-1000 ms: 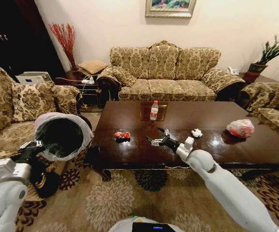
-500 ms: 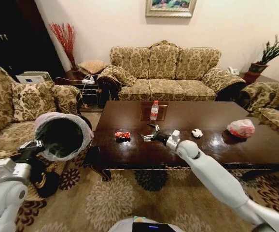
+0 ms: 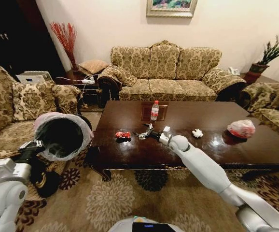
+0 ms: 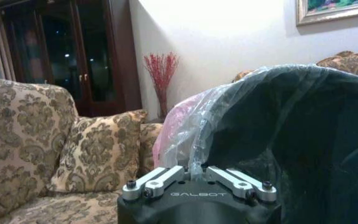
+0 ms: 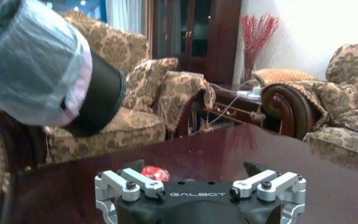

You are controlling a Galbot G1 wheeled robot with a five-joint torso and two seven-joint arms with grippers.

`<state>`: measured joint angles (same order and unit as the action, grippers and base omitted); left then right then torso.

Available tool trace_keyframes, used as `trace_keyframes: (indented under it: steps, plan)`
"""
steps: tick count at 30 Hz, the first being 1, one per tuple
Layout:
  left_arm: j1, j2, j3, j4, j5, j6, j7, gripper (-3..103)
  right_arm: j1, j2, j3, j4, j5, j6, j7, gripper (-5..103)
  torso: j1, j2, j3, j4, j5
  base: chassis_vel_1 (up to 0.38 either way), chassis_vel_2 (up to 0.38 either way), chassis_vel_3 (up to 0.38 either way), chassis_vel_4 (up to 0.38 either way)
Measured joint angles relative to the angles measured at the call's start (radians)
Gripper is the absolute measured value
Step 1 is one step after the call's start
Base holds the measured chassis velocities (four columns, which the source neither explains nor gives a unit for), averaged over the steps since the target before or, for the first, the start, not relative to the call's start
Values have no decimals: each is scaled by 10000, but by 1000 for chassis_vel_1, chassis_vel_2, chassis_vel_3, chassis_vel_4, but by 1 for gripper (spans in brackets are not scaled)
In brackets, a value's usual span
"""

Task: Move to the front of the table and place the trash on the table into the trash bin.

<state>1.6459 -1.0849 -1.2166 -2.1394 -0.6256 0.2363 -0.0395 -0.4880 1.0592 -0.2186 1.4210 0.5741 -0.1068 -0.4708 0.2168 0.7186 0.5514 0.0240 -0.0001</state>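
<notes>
The glossy dark brown wooden table [image 3: 212, 145] carries all the trash. The left gripper [image 3: 32, 145] is clamped on the tilted round trash bin [image 3: 62, 135] with its whitish-pink plastic liner. Both wrists read "GALBOT". The right gripper [image 3: 142, 134], jaws spread and empty, has advanced toward the red crumpled wrapper [image 3: 123, 135]; small clear red-labelled bottle [image 3: 154, 110] stands behind.

Four bits of trash on the one worktop [image 3: 236, 145]: one bottle [image 3: 154, 110] at twelve o'clock, one wrapper [image 3: 123, 135] at nine, one wad [image 3: 197, 133], one bag [image 3: 241, 128] at three. One bin [image 3: 62, 135]. Two grippers: left [image 3: 31, 148], right [image 3: 143, 131].
</notes>
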Motion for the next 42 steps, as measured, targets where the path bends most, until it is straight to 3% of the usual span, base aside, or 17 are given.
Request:
trace_keyframes:
  steps: [5,10,19,40,42]
  plan:
    - [0,0,-2,0,0,0,-4,0,436,434,-259,-963,-323,255,-396,100,5,-2,3,12,1,0,0,0,0]
    - [0,0,-2,0,0,0,-4,0,528,542,-315,-1178,-383,331,-450,100,1,0,0,3,-1,0,0,0,0]
    - [0,0,-2,1,1,0,-8,0,1336,2059,-727,-3214,-1113,1119,-685,100,4,-1,2,11,-1,0,0,0,0]
    - [0,0,-1,0,0,0,-1,0,1272,2595,-953,-3883,-2002,1312,-939,101,3,-1,1,7,0,0,0,0,0]
    - [0,0,-1,1,0,-1,-2,0,1262,2618,-952,-3938,-2108,1313,-953,94,2,-1,1,7,0,0,0,0,0]
